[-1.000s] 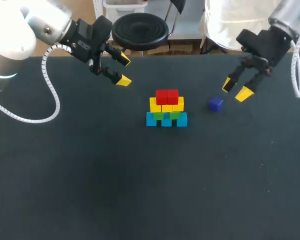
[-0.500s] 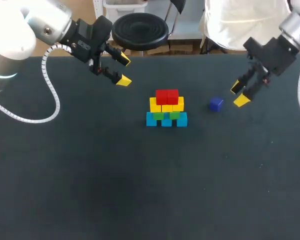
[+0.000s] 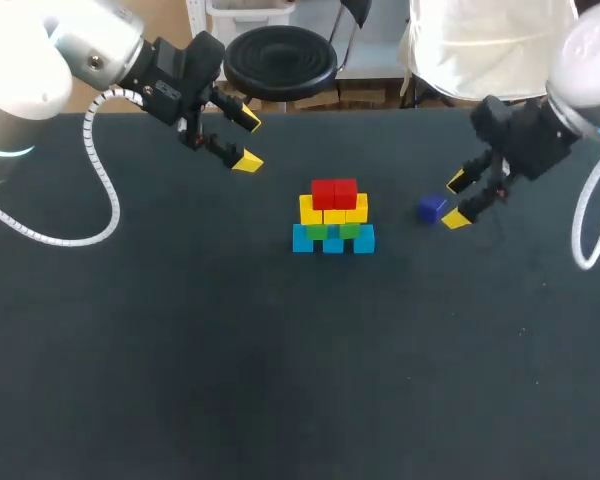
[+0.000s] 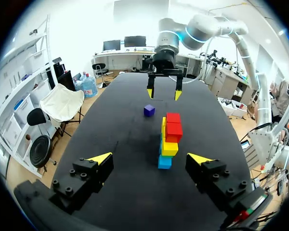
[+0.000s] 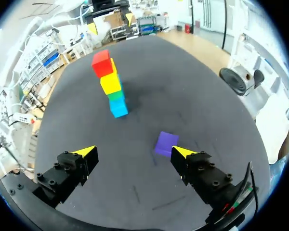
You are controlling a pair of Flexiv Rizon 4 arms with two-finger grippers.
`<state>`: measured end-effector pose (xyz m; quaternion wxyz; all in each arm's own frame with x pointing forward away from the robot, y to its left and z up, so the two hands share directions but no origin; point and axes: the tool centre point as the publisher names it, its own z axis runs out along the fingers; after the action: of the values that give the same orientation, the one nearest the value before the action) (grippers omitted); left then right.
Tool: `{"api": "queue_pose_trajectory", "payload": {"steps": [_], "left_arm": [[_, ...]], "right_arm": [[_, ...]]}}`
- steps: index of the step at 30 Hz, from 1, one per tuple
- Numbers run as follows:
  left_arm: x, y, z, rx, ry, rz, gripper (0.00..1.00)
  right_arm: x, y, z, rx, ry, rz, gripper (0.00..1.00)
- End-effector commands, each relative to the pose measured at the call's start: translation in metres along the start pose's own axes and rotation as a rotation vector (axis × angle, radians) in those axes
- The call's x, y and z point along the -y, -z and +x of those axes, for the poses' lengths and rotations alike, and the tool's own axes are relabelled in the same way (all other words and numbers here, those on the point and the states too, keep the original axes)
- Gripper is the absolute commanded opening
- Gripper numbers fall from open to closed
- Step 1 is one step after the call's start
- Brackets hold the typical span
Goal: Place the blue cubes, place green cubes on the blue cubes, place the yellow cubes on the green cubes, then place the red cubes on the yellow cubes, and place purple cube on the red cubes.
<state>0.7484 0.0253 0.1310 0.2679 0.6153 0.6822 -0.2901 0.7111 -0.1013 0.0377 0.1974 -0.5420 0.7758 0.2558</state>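
**A:** Where does your purple cube [image 3: 432, 208] sit?

**B:** You've got it alone on the black table [image 3: 280, 380], right of the stack and apart from it, with nothing touching it.

**A:** And the stack?

**B:** It's in the middle of the table. There's a row of blue cubes [image 3: 333, 241] at the bottom, green cubes [image 3: 349, 230] on them, yellow cubes [image 3: 357, 208] above those, and red cubes [image 3: 334, 192] on top.

**A:** Your right gripper [image 3: 457, 200]?

**B:** Its fingers are spread wide and hold nothing. It hangs just right of the purple cube. In its own wrist view the cube lies ahead of it, close by one yellow tip but apart from it.

**A:** Left gripper [image 3: 248, 142]?

**B:** Also spread wide and holding nothing, up at the far left, well away from the stack.

**A:** What differs from a second ago?

**B:** Your right gripper has closed in on the purple cube from the right — it stood farther off before. The cube, the stack and your left arm haven't shifted.
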Motion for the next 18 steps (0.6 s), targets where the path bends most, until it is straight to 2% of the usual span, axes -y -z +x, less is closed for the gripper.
{"api": "queue_pose_trajectory", "payload": {"steps": [1,16,17,18], "left_arm": [[-0.0011,-0.0002,0.0,-0.002,-0.001,0.003,1.0],[-0.0011,-0.0002,0.0,-0.002,-0.001,0.003,1.0],[-0.0011,-0.0002,0.0,-0.002,-0.001,0.003,1.0],[-0.0011,-0.0002,0.0,-0.002,-0.001,0.003,1.0]], "right_arm": [[-0.0071,0.0023,0.0091,0.029,0.005,0.357,1.0],[-0.0071,0.0023,0.0091,0.029,0.005,0.357,1.0],[-0.0047,-0.0022,0.0139,0.088,0.024,0.314,1.0],[-0.0017,-0.0055,0.0176,0.102,0.027,0.284,1.0]]}}
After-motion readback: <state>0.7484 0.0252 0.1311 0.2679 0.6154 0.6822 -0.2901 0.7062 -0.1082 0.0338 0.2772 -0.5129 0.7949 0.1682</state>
